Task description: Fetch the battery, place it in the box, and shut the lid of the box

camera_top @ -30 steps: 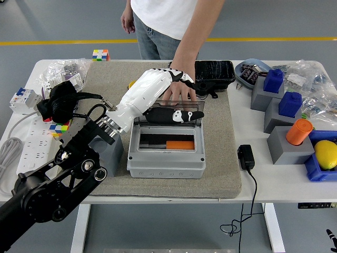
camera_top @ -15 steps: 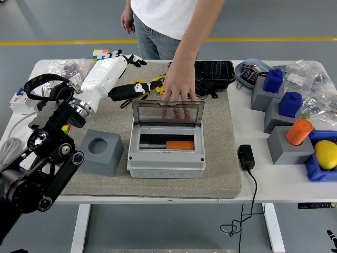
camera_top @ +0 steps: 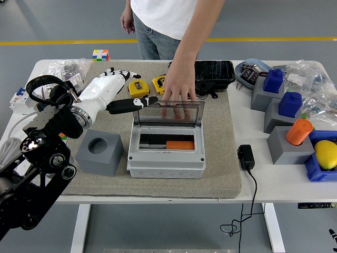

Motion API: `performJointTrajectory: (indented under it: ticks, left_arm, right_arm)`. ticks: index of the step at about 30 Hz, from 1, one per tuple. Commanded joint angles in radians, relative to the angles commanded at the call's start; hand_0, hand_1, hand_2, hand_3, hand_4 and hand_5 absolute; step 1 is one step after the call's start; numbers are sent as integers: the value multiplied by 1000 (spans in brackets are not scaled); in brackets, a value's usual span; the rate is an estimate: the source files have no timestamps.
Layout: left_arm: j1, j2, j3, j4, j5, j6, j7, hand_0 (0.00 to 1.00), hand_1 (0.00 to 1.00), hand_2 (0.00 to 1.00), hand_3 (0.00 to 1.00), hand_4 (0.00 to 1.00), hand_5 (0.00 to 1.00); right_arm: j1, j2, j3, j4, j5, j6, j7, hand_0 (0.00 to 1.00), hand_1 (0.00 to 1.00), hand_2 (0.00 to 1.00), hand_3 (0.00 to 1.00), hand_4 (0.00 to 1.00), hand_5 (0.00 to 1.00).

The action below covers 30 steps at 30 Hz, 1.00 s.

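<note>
Since half a second ago the left hand (camera_top: 124,90) has come back in from the mat's far left corner toward the box (camera_top: 166,147), its dark thumb now reaching almost to the lid's left top corner, while the box, the battery and the person's hand have not shifted. The battery (camera_top: 180,144), an orange block, lies inside the box on the right part of the tray, long axis running left to right, parallel to the table's near edge; so the placing looks done and only the closing is left. The lid (camera_top: 167,113), a clear smoky flap, stands upright on the box's far edge, its long axis also left to right, hinged along the bottom. The person's hand (camera_top: 178,92) rests fingers-down just behind it, seen partly through the plastic, and seems to steady the lid or the box. The left hand hovers just left of and a little behind the lid's upper left corner, fingers spread and relaxed, holding nothing. The move turns on this: the lid lies to the hand's right and must swing toward the near edge, so the hand needs to get behind the flap's top rim and push forward and down. The person's hand holds the middle of that far side, so only the lid's left end is free. The right arm is out of view, so the left is the only hand near. The gray block (camera_top: 99,153) with a round hole sits on the mat just left of the box, clear of the lid's path.
</note>
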<state>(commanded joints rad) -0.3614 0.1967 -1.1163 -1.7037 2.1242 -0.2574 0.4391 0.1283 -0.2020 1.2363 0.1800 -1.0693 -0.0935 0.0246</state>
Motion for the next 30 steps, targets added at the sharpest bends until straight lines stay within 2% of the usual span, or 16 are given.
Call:
performJointTrajectory:
  ticks: [2,3,6,11,14,15,18,20,21,30]
  left_arm:
    - [-1,2,6,-12,-17,-23,12,998,998,941,867,998,998]
    - [-2,3,10,-16,-25,-35,16,998,942,872,840,998,998]
    - [-3,4,21,-14,-34,-55,16,998,942,872,840,998,998]
    - [-5,7,41,19,-43,-59,-1,967,912,843,832,998,998]
    - [-2,8,49,20,-45,-59,-5,967,912,843,832,998,998]
    - [-2,8,49,18,-45,-60,-5,920,893,822,798,998,998]
    - [-3,12,57,15,-48,-65,-7,920,893,822,798,998,998]
    - [-2,20,71,16,-59,-73,-12,920,893,822,798,998,998]
    - [0,24,79,16,-68,-75,-17,888,858,794,776,998,998]
    - [2,66,131,-16,-106,-69,-46,889,847,789,765,998,998]
  right_arm:
    - [0,-1,5,0,-4,0,-1,825,796,778,816,998,998]
    - [0,0,7,0,-5,0,-1,824,795,778,816,998,998]
    - [0,1,13,0,-10,0,-1,824,795,778,816,998,998]
    - [2,1,17,0,-10,0,0,824,795,778,816,998,998]
    - [2,1,19,0,-12,0,-2,824,795,778,816,998,998]
    - [1,0,22,0,-14,0,-2,824,795,778,816,998,998]
    - [1,0,32,0,-21,0,-3,824,795,778,816,998,998]
    - [1,1,39,0,-26,0,-4,824,795,778,816,998,998]
    - [2,1,43,0,-28,0,-3,824,794,777,816,998,998]
    - [5,0,65,0,-41,-1,-4,824,794,777,816,998,998]
